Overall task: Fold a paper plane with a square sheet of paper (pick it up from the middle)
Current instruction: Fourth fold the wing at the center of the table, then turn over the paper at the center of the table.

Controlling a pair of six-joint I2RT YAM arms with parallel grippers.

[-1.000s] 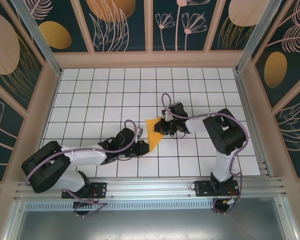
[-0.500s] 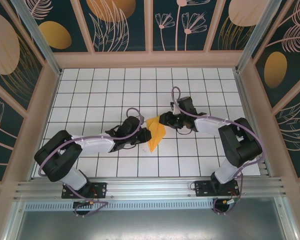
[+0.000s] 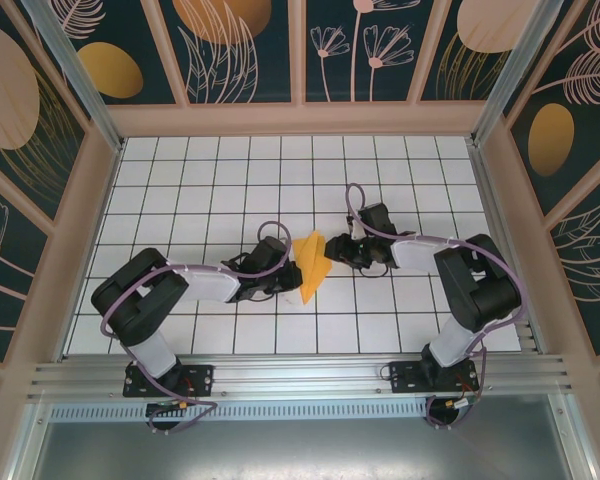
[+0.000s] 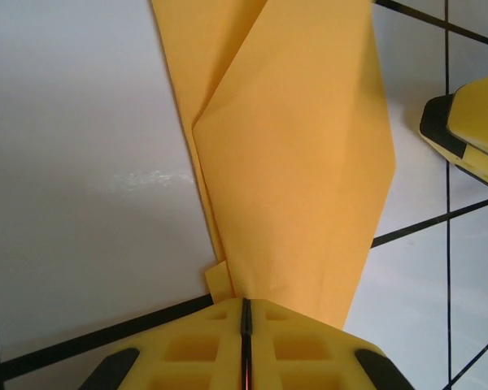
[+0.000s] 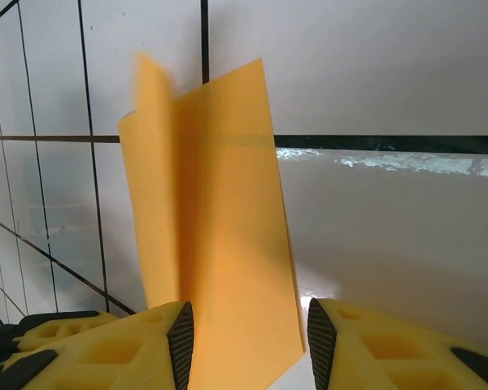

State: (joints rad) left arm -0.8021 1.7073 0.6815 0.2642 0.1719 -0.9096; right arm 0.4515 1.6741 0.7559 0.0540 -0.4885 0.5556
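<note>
**Right gripper lets go of the part-folded plane; left gripper holds it**

Since a second ago the left arm has swung in toward the middle of the table and the right gripper (image 3: 333, 251) has spread its jaws. The orange-yellow paper (image 3: 311, 262) sits near the centre of the white tiled table (image 3: 180, 200), between the two grippers. It is already folded into a narrow, pointed shape with overlapping flaps and a long crease.

In the left wrist view, the left gripper (image 4: 245, 325) is clamped flat on the near end of the paper (image 4: 301, 162). In the right wrist view, a corner of the paper (image 5: 220, 211) stands in the gap between the parted fingers (image 5: 179, 333), not pinched.

This looks like a mid-fold regrip, with the plane unfinished. The next move probably calls for the right gripper to take a fresh edge and press a new crease. The left gripper would need to hold the paper steady so the layers stay aligned.
</note>
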